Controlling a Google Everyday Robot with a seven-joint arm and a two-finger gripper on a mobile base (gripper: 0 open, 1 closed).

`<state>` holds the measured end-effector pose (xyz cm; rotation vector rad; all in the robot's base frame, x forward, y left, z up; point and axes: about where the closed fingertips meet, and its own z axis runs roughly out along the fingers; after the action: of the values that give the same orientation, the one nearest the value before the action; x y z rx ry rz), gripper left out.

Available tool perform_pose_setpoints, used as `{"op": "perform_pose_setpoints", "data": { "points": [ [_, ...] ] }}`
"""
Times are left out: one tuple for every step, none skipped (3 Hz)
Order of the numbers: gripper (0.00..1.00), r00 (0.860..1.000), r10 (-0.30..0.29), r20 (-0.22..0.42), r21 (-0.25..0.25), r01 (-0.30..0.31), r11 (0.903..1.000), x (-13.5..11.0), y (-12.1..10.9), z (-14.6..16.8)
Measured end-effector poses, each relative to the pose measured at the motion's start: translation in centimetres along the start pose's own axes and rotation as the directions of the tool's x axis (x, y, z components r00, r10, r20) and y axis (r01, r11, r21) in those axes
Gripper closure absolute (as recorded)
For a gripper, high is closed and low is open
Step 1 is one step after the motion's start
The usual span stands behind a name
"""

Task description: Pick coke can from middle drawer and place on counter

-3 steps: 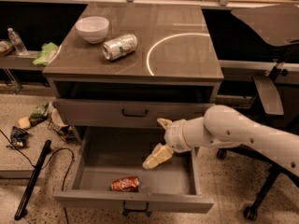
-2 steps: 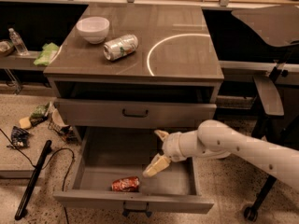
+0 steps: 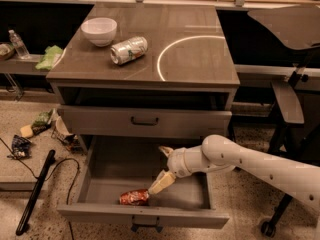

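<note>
The coke can (image 3: 133, 197), small and red, lies on its side at the front of the open middle drawer (image 3: 142, 217). My gripper (image 3: 161, 167) reaches into the drawer from the right on a white arm. It is open, with one cream finger (image 3: 161, 182) angled down so its tip is just right of the can and the other finger (image 3: 165, 150) raised behind. It holds nothing. The counter (image 3: 195, 59), glossy grey-brown with a thin white arc, tops the cabinet above.
A white bowl (image 3: 99, 31) and a silver-and-green can (image 3: 129, 50) lying on its side rest on the counter's left half. A shallower shut drawer (image 3: 145, 121) sits above the open one. Litter (image 3: 37, 125) and a black cable (image 3: 35, 193) lie on the floor at left. A dark office chair (image 3: 287, 101) stands right.
My gripper has moved left and down into the drawer, from its right side to right beside the coke can. The can has not moved.
</note>
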<state>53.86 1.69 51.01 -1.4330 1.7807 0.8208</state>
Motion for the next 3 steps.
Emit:
{"op": "perform_pose_setpoints", "data": {
  "points": [
    [0.0,1.0,-0.009,0.015,0.006,0.009,0.9999,0.5,-0.4,1.7],
    [0.07,0.997,-0.048,0.054,0.0,0.049,0.9988,1.3,-1.8,5.2],
    [0.09,0.995,-0.094,0.044,-0.027,0.095,0.9951,2.3,-2.1,7.4]
  ]
}}
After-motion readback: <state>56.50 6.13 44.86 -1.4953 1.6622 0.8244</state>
